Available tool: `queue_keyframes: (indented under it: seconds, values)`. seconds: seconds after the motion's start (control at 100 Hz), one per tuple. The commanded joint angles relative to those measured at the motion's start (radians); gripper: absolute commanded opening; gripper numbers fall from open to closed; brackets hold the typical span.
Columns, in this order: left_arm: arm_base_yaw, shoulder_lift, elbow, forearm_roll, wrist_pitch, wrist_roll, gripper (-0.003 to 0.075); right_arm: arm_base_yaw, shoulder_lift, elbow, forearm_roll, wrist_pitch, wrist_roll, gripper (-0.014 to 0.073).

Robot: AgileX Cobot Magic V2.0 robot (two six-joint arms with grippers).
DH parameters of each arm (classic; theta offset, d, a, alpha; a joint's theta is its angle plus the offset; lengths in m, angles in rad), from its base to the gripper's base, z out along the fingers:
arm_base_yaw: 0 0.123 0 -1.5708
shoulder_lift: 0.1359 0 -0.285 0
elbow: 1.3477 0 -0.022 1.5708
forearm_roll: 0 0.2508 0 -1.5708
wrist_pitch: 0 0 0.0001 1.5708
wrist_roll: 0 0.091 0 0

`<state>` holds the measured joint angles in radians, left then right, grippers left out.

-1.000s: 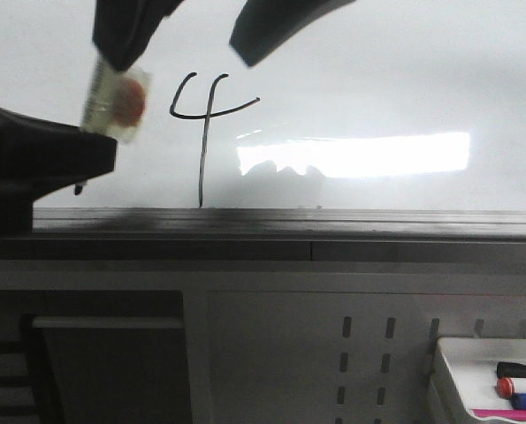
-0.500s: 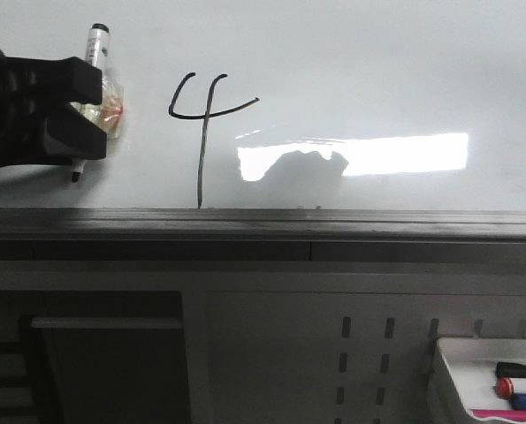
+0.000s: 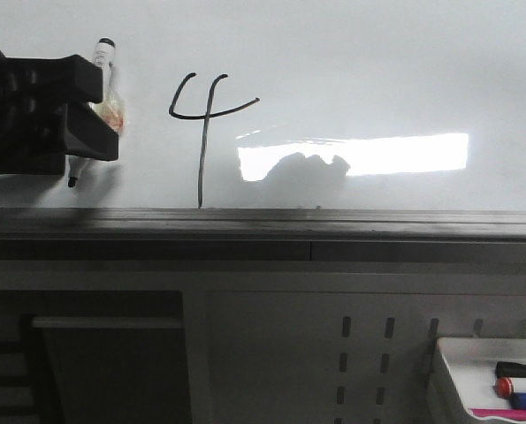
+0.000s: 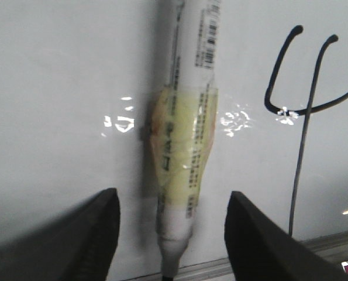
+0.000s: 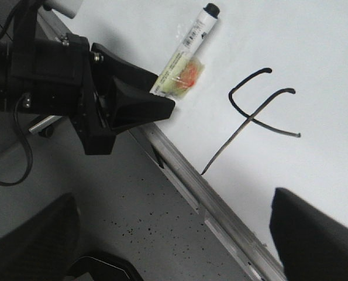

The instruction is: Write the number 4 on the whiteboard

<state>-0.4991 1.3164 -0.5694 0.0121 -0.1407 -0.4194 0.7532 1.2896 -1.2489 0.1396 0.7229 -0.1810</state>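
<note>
Thin black hand-drawn number 4 (image 3: 201, 132) on glossy white whiteboard (image 3: 377, 62), unobstructed. Left gripper (image 4: 171, 234) spread wide around taped white marker (image 4: 185, 146). Right gripper (image 5: 174, 234) likewise spread, empty.

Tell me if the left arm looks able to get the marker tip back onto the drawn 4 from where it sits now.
Probably yes. The left gripper is spread open around the marker just beside the number 4, and only bare whiteboard lies between them. The right gripper hangs back, out of the path.
</note>
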Motion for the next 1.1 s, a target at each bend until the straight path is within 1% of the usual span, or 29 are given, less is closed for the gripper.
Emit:
queue_keyframes:
  seconds: [0.0,0.01,0.02,0.03,0.05,0.06,0.08,0.09,0.1,0.11,0.12,0.13,0.15,0.16,0.17,0.2,0.24,0.27,0.3,0.39,0.45,0.62,0.67,0.71,0.79,0.87,0.99,1.09]
  values:
    - [0.001,-0.051,-0.033,-0.006,-0.049,-0.012,0.0398,-0.008,-0.055,-0.013,-0.006,-0.061,-0.004,0.0529]
    - [0.001,-0.055,-0.033,-0.004,-0.049,-0.012,0.0398,-0.008,-0.058,-0.007,-0.008,-0.065,-0.004,0.0517]
    - [0.001,-0.063,-0.033,-0.001,-0.049,-0.012,0.0397,-0.008,-0.064,0.000,-0.010,-0.071,-0.004,0.0476]
    - [0.001,-0.068,-0.033,-0.001,-0.049,-0.012,0.0397,-0.008,-0.067,0.000,-0.010,-0.074,-0.004,0.0476]
    - [0.001,-0.080,-0.031,0.005,-0.047,-0.012,0.0395,-0.008,-0.079,0.014,-0.012,-0.084,-0.004,0.0425]
    - [0.001,-0.085,-0.031,0.012,-0.046,-0.012,0.0391,-0.008,-0.082,0.014,-0.014,-0.088,-0.004,0.0386]
    - [0.001,-0.100,-0.031,0.029,-0.046,-0.012,0.0383,-0.008,-0.094,0.032,-0.014,-0.099,-0.004,0.0344]
    - [0.001,-0.105,-0.031,0.036,-0.046,-0.012,0.0379,-0.008,-0.102,0.036,-0.014,-0.102,-0.004,0.0299]
    - [0.001,-0.116,-0.031,0.045,-0.045,-0.012,0.0375,-0.008,-0.106,0.041,-0.014,-0.109,-0.004,0.0276]
    - [0.001,-0.122,-0.031,0.064,-0.044,-0.012,0.0365,-0.008,-0.115,0.050,-0.016,-0.112,-0.004,0.0228]
    - [0.001,-0.134,-0.031,0.075,-0.044,-0.012,0.0358,-0.008,-0.119,0.056,-0.016,-0.115,-0.004,0.0204]
    - [0.001,-0.140,-0.031,0.098,-0.044,-0.012,0.0341,-0.008,-0.124,0.066,-0.016,-0.121,-0.004,0.0156]
    - [0.001,-0.159,-0.028,0.131,-0.039,-0.012,0.0309,-0.008,-0.138,0.083,-0.016,-0.132,-0.004,0.0107]
    - [0.001,-0.166,-0.028,0.140,-0.036,-0.012,0.0297,-0.008,-0.148,0.089,-0.016,-0.135,-0.004,0.0059]
    - [-0.001,-0.179,-0.028,0.149,-0.034,-0.012,0.0283,-0.008,-0.153,0.095,-0.016,-0.142,-0.004,0.0036]
    - [-0.004,-0.207,-0.028,0.183,-0.011,-0.012,0.0209,-0.008,-0.173,0.128,-0.016,-0.158,-0.004,-0.0076]
    - [-0.008,-0.251,-0.028,0.203,0.017,-0.012,0.0127,-0.008,-0.207,0.173,-0.016,-0.189,-0.004,-0.0062]
    - [-0.013,-0.282,-0.024,0.216,0.031,-0.012,0.0045,-0.008,-0.232,0.198,-0.016,-0.211,-0.004,-0.0063]
    - [-0.014,-0.317,-0.011,0.216,0.030,-0.012,-0.0018,-0.008,-0.265,0.242,-0.016,-0.238,-0.004,-0.0063]
    - [-0.021,-0.436,0.030,0.222,0.005,-0.012,-0.0020,-0.008,-0.362,0.360,-0.016,-0.332,-0.004,-0.0063]
    - [-0.021,-0.523,0.073,0.243,-0.016,-0.012,-0.0020,-0.008,-0.427,0.468,-0.003,-0.412,-0.004,-0.0063]
    - [-0.021,-0.761,0.227,0.389,-0.098,-0.012,-0.0020,-0.008,-0.653,0.719,0.013,-0.655,-0.004,-0.0063]
    - [-0.021,-0.825,0.273,0.431,-0.106,-0.012,-0.0020,-0.008,-0.734,0.791,0.013,-0.723,-0.004,-0.0063]
    - [-0.021,-0.876,0.309,0.438,-0.106,-0.012,-0.0020,-0.008,-0.783,0.856,0.013,-0.755,-0.004,-0.0063]
    - [-0.021,-0.959,0.368,0.438,-0.106,-0.012,-0.0020,-0.008,-0.888,0.938,0.013,-0.771,-0.004,-0.0063]
    - [-0.021,-1.029,0.403,0.438,-0.106,-0.012,-0.0020,-0.008,-0.972,1.007,0.013,-0.751,-0.004,-0.0063]
    - [-0.021,-1.090,0.427,0.438,-0.110,-0.012,-0.0020,-0.008,-1.050,1.072,0.013,-0.744,-0.004,-0.0064]
    - [-0.021,-1.099,0.427,0.438,-0.110,-0.012,-0.0020,-0.008,-1.080,1.092,0.013,-0.744,-0.004,-0.0064]
